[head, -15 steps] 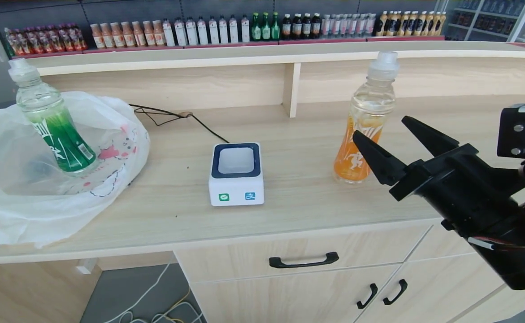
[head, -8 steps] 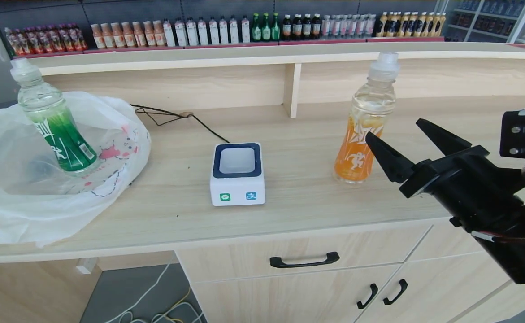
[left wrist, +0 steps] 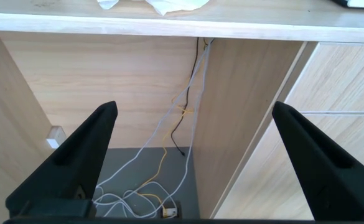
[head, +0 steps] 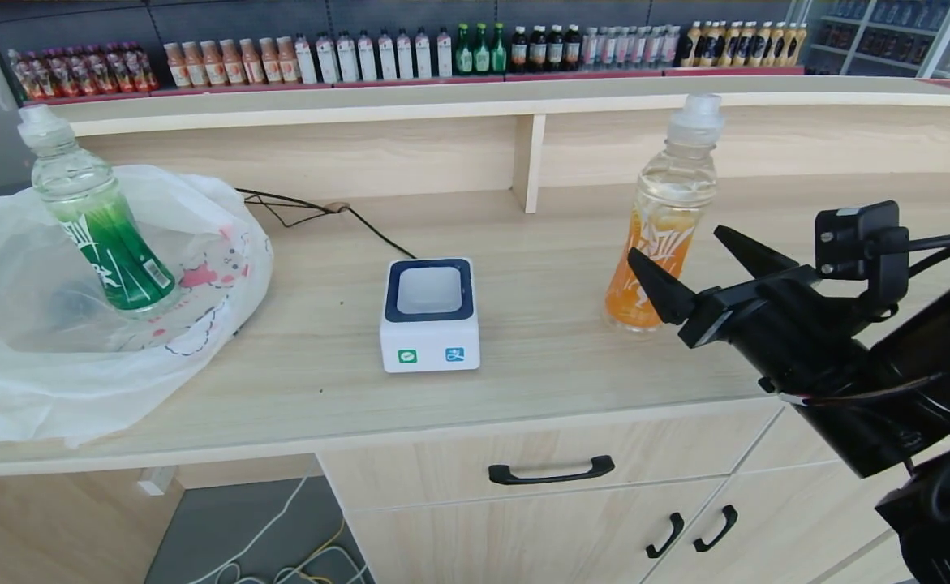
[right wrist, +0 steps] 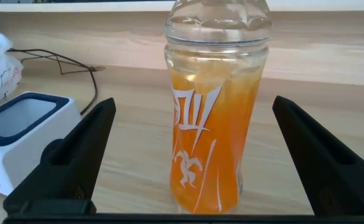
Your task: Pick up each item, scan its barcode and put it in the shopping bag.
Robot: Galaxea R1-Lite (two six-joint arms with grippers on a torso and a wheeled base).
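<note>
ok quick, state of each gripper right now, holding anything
Left gripper: open, holding nothing.
Right gripper: open, holding nothing, lined up with the orange bottle but not gripping it.

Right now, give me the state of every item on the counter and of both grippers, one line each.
orange bottle: upright, capped, ungripped, just ahead of the right gripper.
green bottle: capped, leaning inside the shopping bag.
shopping bag: open, lying on the counter.
scanner: flat on the counter, window facing up.
right gripper: open, empty.
left gripper: open, empty, below counter level.
drawer: shut.
</note>
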